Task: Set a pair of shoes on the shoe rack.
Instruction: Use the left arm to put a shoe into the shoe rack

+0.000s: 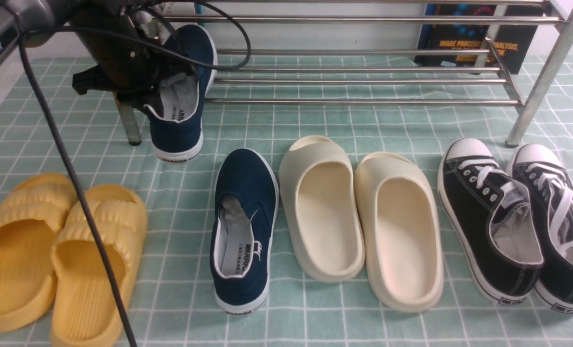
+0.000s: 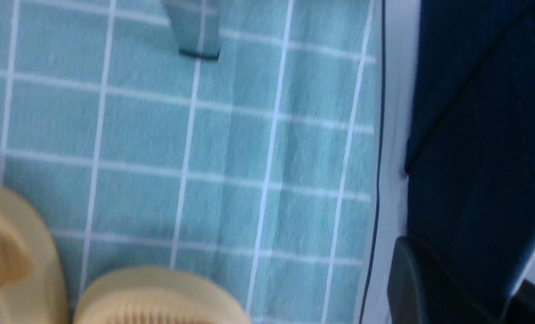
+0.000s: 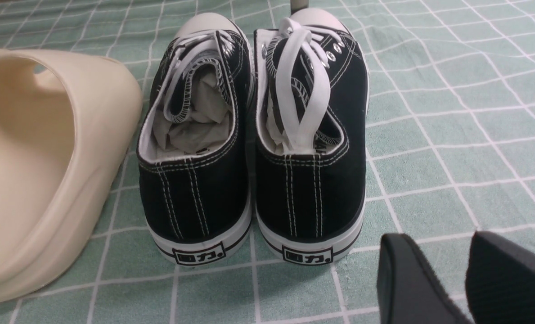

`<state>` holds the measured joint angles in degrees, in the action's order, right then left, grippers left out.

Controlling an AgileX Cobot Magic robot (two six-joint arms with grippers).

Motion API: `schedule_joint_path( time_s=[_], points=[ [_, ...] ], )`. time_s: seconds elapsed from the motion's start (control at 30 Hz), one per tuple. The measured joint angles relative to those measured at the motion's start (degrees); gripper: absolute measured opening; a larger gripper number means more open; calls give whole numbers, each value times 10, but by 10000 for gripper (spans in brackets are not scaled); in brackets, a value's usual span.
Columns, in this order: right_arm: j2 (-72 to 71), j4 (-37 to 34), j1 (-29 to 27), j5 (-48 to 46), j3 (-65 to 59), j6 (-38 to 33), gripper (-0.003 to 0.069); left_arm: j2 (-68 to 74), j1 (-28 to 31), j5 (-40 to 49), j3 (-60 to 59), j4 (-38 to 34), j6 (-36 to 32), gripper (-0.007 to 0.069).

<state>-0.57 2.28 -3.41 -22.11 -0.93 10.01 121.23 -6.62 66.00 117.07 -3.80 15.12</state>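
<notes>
2 navy slip-ons seen: 1 (image 1: 182, 130) pinched by L jaws (image 1: 156, 89) at rack (image 1: 363, 102), upper L of frame; 1 (image 1: 244, 231) on desk (image 1: 180, 289), lower ctr. Both toes point up-frame, long axes near vertical. R jaws (image 3: 447, 279) spread slightly.

The left gripper (image 2: 478, 292) grips the side of a navy slip-on (image 2: 478, 135) with a white sole, above a green checked tablecloth (image 2: 236, 144) where two yellow slippers (image 2: 159, 299) lie near the foot of a metal leg (image 2: 197, 31).
</notes>
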Motion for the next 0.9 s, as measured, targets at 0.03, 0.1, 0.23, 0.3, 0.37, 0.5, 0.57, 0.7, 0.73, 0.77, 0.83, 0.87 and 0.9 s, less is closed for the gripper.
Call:
schedule_joint_path(
  time_s=[0.03, 0.1, 0.23, 0.3, 0.37, 0.5, 0.57, 0.7, 0.73, 0.77, 0.83, 0.87, 0.9],
  points=[
    [0, 0, 0, 0, 0, 0, 239, 4, 0, 0, 5, 1, 0, 11],
    [0, 0, 0, 0, 0, 0, 239, 19, 0, -3, 24, 4, 0, 11],
    [0, 0, 0, 0, 0, 0, 239, 47, 0, -16, 49, 20, 1, 11],
    [0, 0, 0, 0, 0, 0, 239, 54, 0, -20, 52, 23, 5, 11],
    [0, 0, 0, 0, 0, 0, 239, 56, 0, -26, 54, 24, 10, 11],
    [0, 0, 0, 0, 0, 0, 239, 57, 0, -50, 54, 25, 18, 11],
    [0, 0, 0, 0, 0, 0, 239, 57, 0, -57, 54, 26, 20, 11],
    [0, 0, 0, 0, 0, 0, 239, 57, 0, -59, 54, 26, 22, 11],
    [0, 0, 0, 0, 0, 0, 239, 57, -1, -58, 54, 26, 22, 11],
    [0, 0, 0, 0, 0, 0, 239, 57, -1, -57, 54, 26, 22, 14],
    [0, 0, 0, 0, 0, 0, 239, 57, -1, -51, 54, 26, 22, 20],
    [0, 0, 0, 0, 0, 0, 239, 57, -1, -49, 54, 27, 22, 26],
    [0, 0, 0, 0, 0, 0, 239, 57, -1, -46, 54, 27, 22, 36]
  ],
)
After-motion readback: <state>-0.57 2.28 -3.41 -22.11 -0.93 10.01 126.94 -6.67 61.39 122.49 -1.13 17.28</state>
